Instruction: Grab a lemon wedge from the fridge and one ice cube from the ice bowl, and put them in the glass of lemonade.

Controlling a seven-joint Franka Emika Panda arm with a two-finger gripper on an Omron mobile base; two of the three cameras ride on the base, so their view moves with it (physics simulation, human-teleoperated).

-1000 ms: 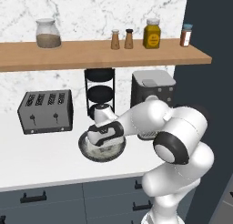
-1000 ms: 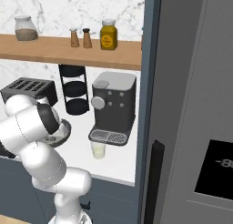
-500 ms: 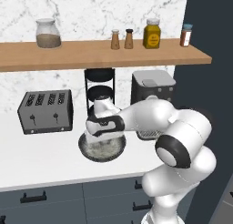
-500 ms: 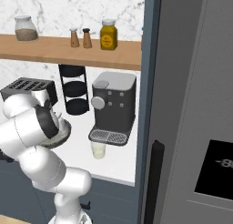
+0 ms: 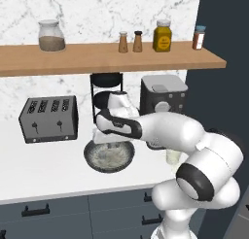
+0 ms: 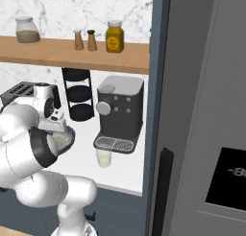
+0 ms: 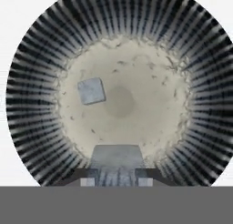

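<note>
Farthest to the left of the gripper, a dark four-slot toaster [image 5: 49,119] is sitting on the white surface [image 5: 39,165], with a lidded jar [image 5: 51,36] of brownish grains standing on the wooden shelf [image 5: 97,57] above it. The gripper [image 5: 111,145] is hanging straight over the ice bowl [image 5: 95,160], its fingers pointing down into the pale mottled inside. In the hand view the gripper [image 7: 117,176] is pinching an ice cube [image 7: 117,158] between its two nearly closed fingertips [image 7: 89,179], and that grey block is sitting well above the bowl's floor. A second ice cube [image 7: 91,90] is lying loose on the bowl's floor, up and to the left of the gripper in that view, apart from the held one. Behind the gripper a black three-tier round rack [image 5: 106,82] is standing against the marble wall. To the gripper's right a dark grey coffee machine [image 6: 120,110] is standing on the surface, and the glass of lemonade [image 6: 103,158] is standing just in front of its drip tray, well apart from the bowl. Two small shakers [image 5: 130,41] and an amber jar [image 5: 162,36] are standing on the shelf above. Farthest right, the fridge [image 6: 206,110] is rising with its door shut, a black bar handle [image 6: 162,192] and a black dispenser panel [image 6: 228,175] showing on its front.
</note>
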